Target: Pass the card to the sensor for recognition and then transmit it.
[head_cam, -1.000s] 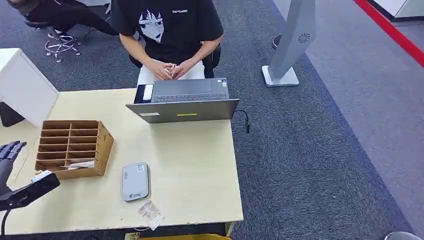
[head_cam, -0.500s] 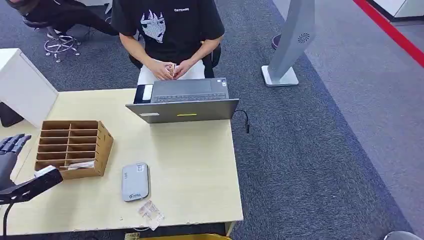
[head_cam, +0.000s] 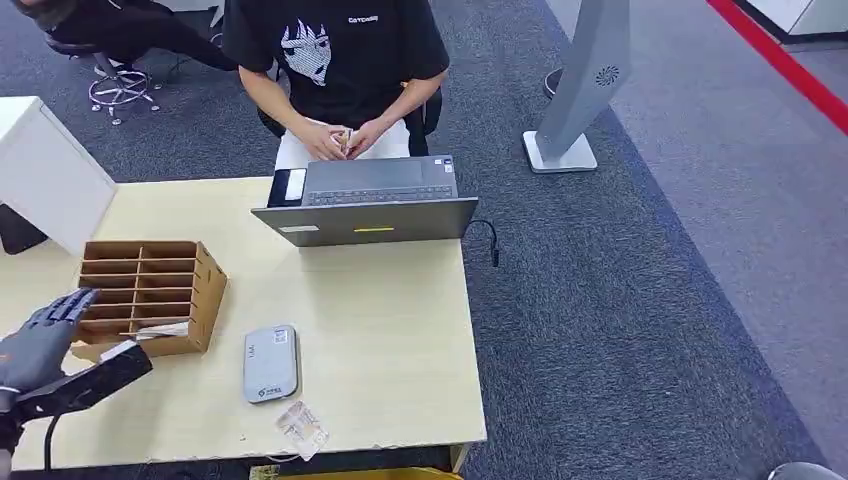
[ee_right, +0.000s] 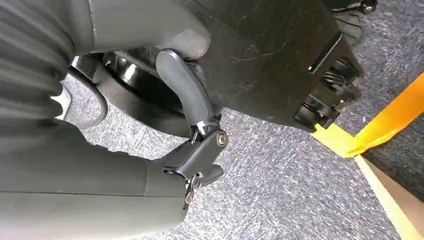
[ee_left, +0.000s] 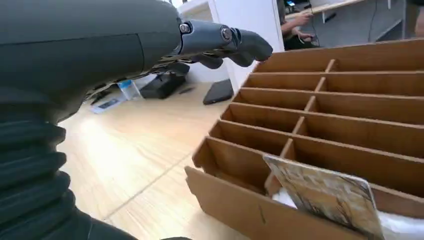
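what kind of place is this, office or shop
Most likely an office or reception desk: a person sits behind a grey open laptop on a light wooden desk, with a brown slotted card rack, a grey card reader and grey carpet.

You can't read the print on the card (ee_left: 325, 194); its lower edge sits hidden behind the organizer (ee_left: 240, 202) wall, and the white item beneath it is perhaps plastic.
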Tool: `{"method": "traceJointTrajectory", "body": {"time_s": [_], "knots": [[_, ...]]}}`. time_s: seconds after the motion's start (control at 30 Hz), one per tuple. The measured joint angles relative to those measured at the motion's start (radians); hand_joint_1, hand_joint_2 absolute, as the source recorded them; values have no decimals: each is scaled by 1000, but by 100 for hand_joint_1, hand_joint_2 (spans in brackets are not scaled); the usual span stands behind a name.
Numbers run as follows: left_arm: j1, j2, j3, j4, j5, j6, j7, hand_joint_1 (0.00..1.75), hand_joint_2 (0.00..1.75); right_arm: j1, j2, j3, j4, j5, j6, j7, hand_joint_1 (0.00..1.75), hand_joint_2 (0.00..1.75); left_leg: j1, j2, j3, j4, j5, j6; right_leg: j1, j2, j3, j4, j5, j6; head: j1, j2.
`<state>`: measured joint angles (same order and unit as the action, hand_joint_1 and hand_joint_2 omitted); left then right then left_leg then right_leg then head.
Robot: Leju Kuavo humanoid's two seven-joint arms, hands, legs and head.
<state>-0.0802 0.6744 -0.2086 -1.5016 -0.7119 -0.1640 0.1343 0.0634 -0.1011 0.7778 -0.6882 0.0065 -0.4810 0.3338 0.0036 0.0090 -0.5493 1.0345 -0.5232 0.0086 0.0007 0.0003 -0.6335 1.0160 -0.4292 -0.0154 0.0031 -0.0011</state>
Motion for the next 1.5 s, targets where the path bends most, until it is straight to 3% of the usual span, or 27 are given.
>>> {"method": "traceJointTrajectory", "body": {"time_s": [0.2, 0.57, 1.5], "knots": [[-15, -45, -11, 70, 15, 7, -9, 0, 175, -9, 0, 0, 1, 3, 5, -10, 0, 175, 0, 0, 0, 0, 0, 0, 0, 0, 0, 0, 0, 0, 0, 0], [-12, -77, -24, 123, 13, 15, -10, 0, 175, -9, 0, -1, 11, -8, 11, -35, 0, 175, 0, 0, 0, 0, 0, 0, 0, 0, 0, 0, 0, 0, 0, 0], [-33, -66, -38, 150, -8, 21, -21, 0, 175, -8, 4, -1, 27, -23, 11, -53, 0, 175, 0, 0, 0, 0, 0, 0, 0, 0, 0, 0, 0, 0, 0, 0]]}}
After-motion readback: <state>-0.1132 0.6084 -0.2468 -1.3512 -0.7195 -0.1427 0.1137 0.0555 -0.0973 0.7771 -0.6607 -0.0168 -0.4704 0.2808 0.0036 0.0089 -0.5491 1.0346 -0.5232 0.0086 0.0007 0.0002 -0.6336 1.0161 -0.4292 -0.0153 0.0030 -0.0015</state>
